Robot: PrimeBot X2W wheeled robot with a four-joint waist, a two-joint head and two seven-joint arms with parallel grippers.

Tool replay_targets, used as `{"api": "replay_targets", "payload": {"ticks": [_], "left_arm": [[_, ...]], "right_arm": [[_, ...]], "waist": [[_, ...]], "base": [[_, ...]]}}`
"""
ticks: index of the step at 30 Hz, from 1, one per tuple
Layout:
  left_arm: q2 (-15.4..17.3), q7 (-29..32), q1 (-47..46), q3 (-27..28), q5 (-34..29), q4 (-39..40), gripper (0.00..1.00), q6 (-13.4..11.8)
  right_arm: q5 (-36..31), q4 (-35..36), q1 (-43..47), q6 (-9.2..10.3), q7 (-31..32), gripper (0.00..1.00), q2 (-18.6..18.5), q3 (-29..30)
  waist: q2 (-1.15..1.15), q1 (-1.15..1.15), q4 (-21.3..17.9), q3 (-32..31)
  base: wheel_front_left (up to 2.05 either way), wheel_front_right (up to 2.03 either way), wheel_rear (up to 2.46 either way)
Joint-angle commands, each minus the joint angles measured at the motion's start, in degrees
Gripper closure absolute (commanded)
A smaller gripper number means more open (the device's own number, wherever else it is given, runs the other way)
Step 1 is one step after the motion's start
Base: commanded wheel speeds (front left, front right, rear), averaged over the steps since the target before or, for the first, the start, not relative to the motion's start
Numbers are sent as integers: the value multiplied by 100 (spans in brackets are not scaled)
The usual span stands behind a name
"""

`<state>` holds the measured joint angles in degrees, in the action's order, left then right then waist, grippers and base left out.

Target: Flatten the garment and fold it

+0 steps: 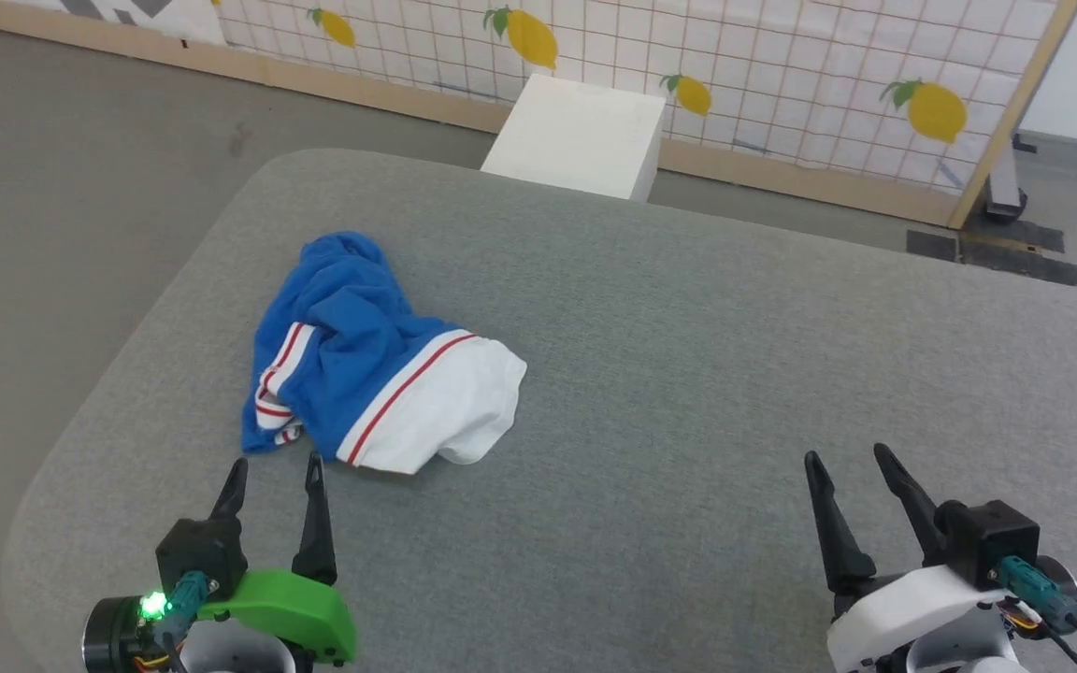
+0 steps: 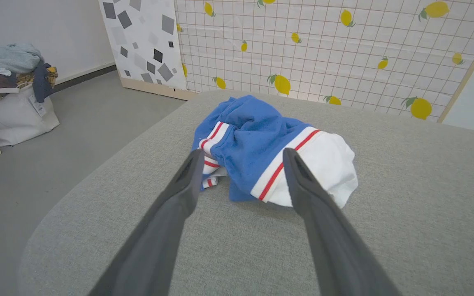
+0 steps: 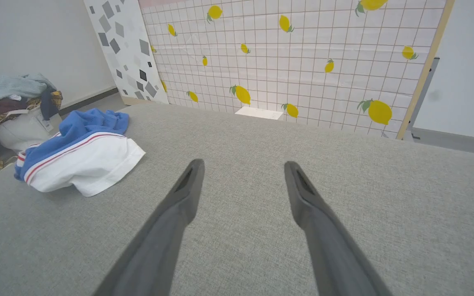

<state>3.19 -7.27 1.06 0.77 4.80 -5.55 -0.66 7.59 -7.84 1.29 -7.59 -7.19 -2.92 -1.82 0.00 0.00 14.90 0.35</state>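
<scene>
Two grippers sit low in the head view, over a grey padded table [image 1: 688,374]. At lower left, the left gripper [image 1: 278,458] has its fingers spread apart with nothing between them, tips just beside the near edge of the garment [image 1: 361,365]. The garment lies crumpled in a heap left of centre on the table, blue fabric bunched toward the upper left, a white sleeve with red-and-white trim spilling toward the lower right. At top centre a white box [image 1: 581,136] stands beyond the table's far edge, before a lemon-printed screen [image 1: 782,65]. At lower right, the right gripper [image 1: 845,451] is likewise spread and empty, well apart from the garment, over bare table.
</scene>
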Motion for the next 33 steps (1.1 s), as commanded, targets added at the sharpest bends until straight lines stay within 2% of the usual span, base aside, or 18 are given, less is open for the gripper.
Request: {"api": "replay_targets", "payload": {"ticks": [1,28,33], "left_arm": [[-16,-66,-77,3,44,-42,0,-61],[-23,-395,-113,57,158,-257,0,-119],[-5,-446,-382,53,361,-531,0,47]], "right_arm": [[74,-46,46,5,-70,0,2,-21],[431,-418,65,7,-400,0,3,-116],[457,-470,43,8,-460,0,3,-98]], "waist": [[0,0,60,-1],[0,0,648,-10],[0,0,720,30]], "base": [[0,0,0],[0,0,0],[0,0,0]]}}
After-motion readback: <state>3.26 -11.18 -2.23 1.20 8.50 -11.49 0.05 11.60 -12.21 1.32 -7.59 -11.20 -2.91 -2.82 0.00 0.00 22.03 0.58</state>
